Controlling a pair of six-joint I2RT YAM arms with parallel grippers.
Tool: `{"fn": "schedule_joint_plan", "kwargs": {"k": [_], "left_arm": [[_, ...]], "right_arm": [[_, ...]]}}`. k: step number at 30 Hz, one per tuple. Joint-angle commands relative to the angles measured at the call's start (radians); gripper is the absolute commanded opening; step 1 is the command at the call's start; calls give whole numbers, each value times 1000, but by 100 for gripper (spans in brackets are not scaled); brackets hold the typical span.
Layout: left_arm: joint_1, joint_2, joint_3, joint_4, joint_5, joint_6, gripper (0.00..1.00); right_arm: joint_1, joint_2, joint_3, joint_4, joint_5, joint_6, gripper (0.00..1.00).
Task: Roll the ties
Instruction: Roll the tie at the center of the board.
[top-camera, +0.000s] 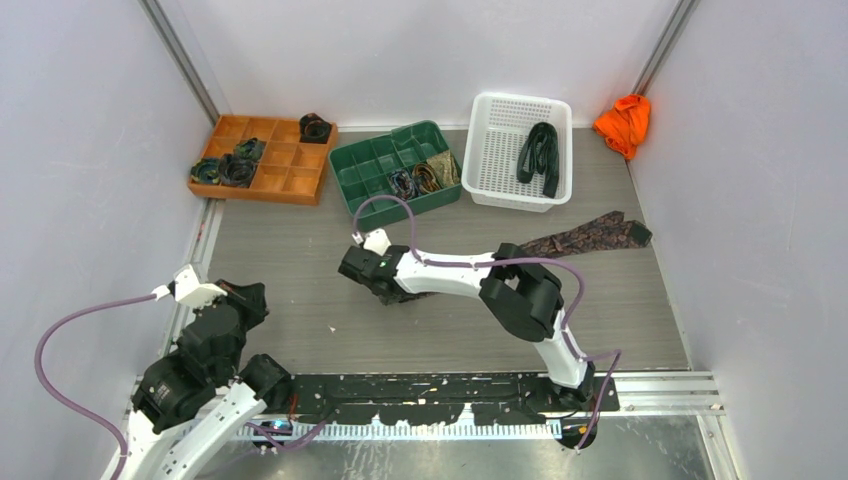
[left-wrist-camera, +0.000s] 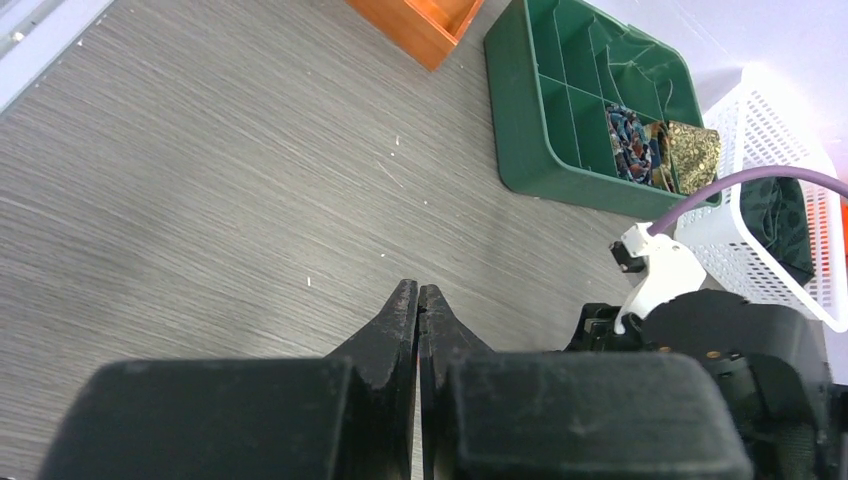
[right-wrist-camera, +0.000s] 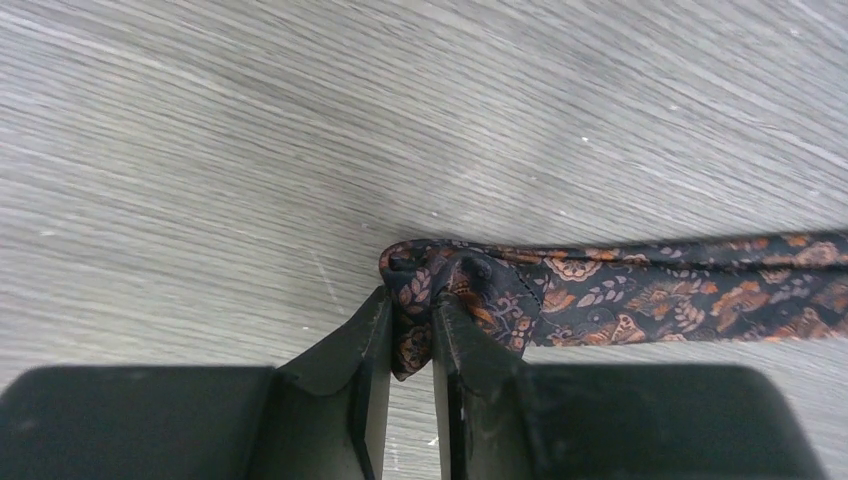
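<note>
A dark brown patterned tie (top-camera: 590, 237) lies stretched across the table from mid-table to the right. My right gripper (top-camera: 362, 272) is shut on its folded middle, which bunches between the fingers in the right wrist view (right-wrist-camera: 412, 305); the tie (right-wrist-camera: 650, 300) runs off to the right. My left gripper (top-camera: 240, 297) sits at the near left, shut and empty, its fingertips (left-wrist-camera: 418, 298) pressed together above bare table. Rolled ties sit in the orange tray (top-camera: 262, 178) and the green tray (top-camera: 372, 168). A black tie (top-camera: 540, 155) lies in the white basket (top-camera: 495, 150).
An orange cloth lump (top-camera: 624, 122) lies at the back right corner. White walls close in both sides. The trays and basket line the back edge. The right arm's wrist (left-wrist-camera: 700, 330) shows in the left wrist view, near the green tray (left-wrist-camera: 545, 130).
</note>
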Motion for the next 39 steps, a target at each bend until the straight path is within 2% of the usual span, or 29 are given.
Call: {"fn": "schedule_joint_plan", "kwargs": {"k": [1, 9, 16, 30, 39], "left_arm": [[5, 19, 47, 35, -32, 35, 2], [5, 117, 62, 139, -8, 74, 1], [5, 199, 67, 221, 16, 105, 1], [5, 259, 49, 289, 80, 114, 0], [5, 273, 31, 310, 116, 98, 0]], "right_arm": [[-19, -105, -73, 240, -219, -8, 24], [-83, -220, -202, 515, -651, 118, 24], [-170, -219, -374, 835, -874, 284, 24], [-313, -233, -695, 1407, -1073, 558, 24], [-286, -217, -676, 1458, -1099, 601, 24]]}}
